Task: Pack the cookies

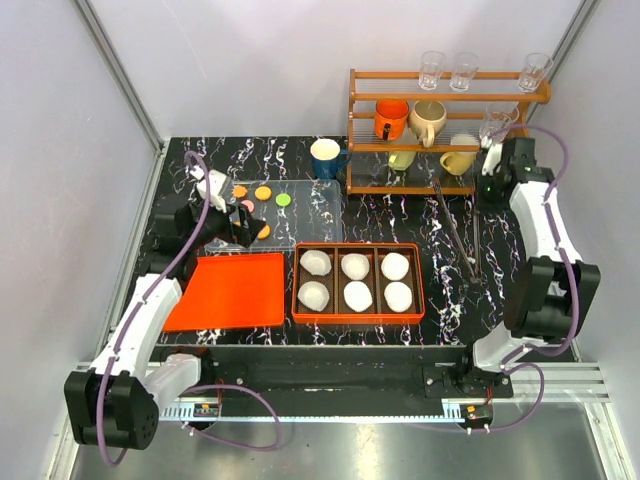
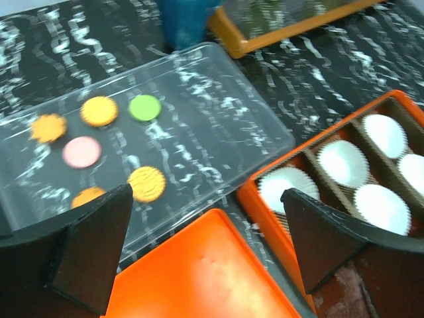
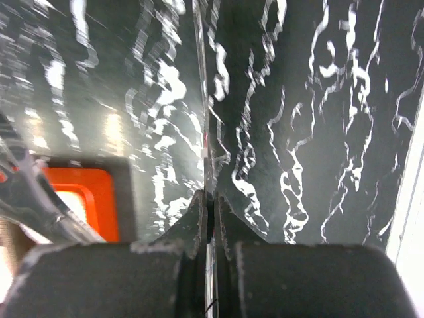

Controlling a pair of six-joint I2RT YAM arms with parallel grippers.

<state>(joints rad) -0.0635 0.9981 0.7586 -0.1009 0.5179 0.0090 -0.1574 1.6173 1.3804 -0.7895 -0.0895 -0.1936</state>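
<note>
We see a black, white-veined table (image 1: 450,215). Directly on it sit a clear flat tray (image 2: 212,119) at the rear left, a blue mug (image 1: 326,158) behind it, a wooden rack (image 1: 450,97) at the rear right and a flat orange lid (image 1: 230,290) near left. An orange six-compartment box (image 1: 355,247) sits just beside the lid, and right of the box the right gripper holds up what may be metal tongs (image 1: 455,232).

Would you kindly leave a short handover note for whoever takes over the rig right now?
Left gripper: open, empty, hovering at the near-left edge of the clear tray.
Right gripper: shut, well above the table at the far right; it grips what may be metal tongs.
Cookies: all six lie on the clear tray.
Orange box: six white liners, all empty; orange lid lies to its left.
Done: nothing packed.
Left: every cookie.
</note>
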